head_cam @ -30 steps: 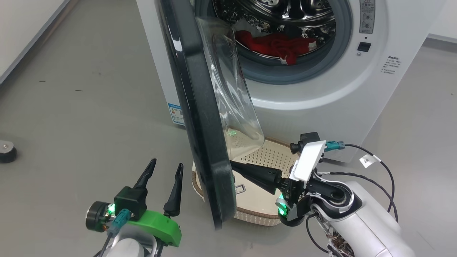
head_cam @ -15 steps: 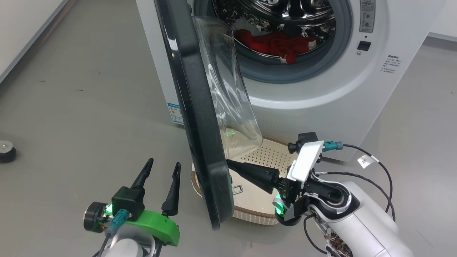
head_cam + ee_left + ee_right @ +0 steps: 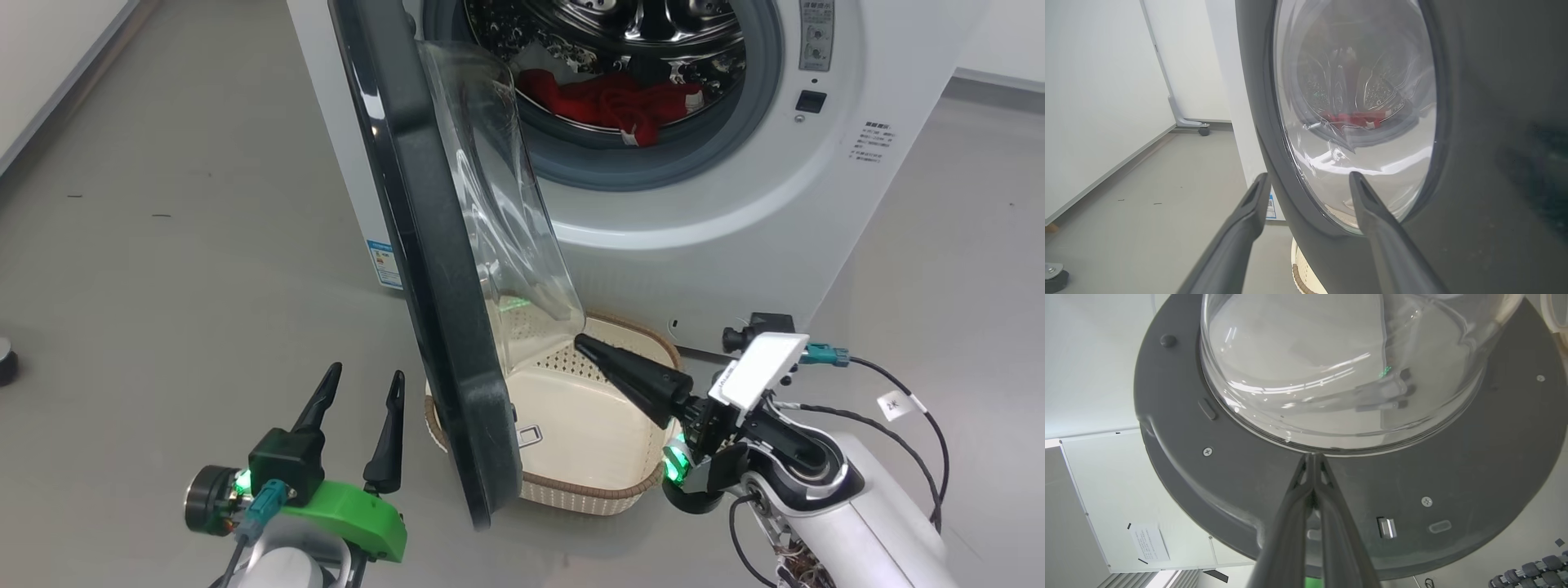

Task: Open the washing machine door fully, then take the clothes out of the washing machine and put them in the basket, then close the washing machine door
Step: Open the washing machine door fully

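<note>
Drawing my clenched right fingers (image 3: 582, 340) back from the lower rim of the door (image 3: 424, 245) to its glass bowl (image 3: 506, 204) leaves it half swung. My left fingers (image 3: 366, 374) wait spread and empty. The clothes (image 3: 600, 102) lie in the washing machine (image 3: 735, 220); the basket (image 3: 571, 490) is empty.

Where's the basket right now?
Head view, lower centre: the basket sits on the floor before the washing machine, left part hidden behind the washing machine door, shut right gripper over it.
</note>
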### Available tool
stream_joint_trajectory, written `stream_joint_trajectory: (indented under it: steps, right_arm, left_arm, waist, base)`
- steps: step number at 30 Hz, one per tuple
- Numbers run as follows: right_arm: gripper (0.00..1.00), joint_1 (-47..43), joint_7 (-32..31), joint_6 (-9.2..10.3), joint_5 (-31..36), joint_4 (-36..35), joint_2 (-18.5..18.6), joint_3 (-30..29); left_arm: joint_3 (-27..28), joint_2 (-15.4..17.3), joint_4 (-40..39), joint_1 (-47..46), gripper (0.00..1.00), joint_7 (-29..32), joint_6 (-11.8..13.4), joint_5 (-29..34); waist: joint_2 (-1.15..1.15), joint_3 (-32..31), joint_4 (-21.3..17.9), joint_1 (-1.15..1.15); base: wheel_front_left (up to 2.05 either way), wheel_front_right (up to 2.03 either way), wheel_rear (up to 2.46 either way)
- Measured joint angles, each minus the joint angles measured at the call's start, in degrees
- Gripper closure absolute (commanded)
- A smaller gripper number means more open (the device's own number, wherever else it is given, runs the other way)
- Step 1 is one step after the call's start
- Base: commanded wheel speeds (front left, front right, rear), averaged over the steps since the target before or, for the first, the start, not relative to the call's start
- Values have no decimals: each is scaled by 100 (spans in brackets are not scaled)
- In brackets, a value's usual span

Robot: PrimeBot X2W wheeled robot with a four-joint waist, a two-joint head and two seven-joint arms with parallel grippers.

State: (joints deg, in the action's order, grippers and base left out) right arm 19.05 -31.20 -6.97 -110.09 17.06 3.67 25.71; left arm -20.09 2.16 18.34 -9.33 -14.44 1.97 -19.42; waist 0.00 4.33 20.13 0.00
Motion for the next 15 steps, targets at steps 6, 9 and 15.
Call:
stream_joint_trajectory:
  steps: [6, 9, 15]
  right_arm:
    - [0, -309, 432, 0, 210, -188, 65, -444]
    - [0, -419, 715, 0, 425, -293, 93, -638]
    - [0, -697, 1356, 0, 1084, -422, 261, -895]
  left_arm:
    - [-3, 1, 3, 24, 0, 0, 0, 0]
    - [1, 0, 5, 30, 0, 0, 0, 0]
    - [24, 0, 11, 61, 0, 0, 0, 0]
  waist:
    - [0, -19, -63, 0]
    - [0, -24, -91, 0]
    - [0, -36, -146, 0]
  base:
    - [0, 0, 0]
    - [0, 0, 0]
    - [0, 0, 0]
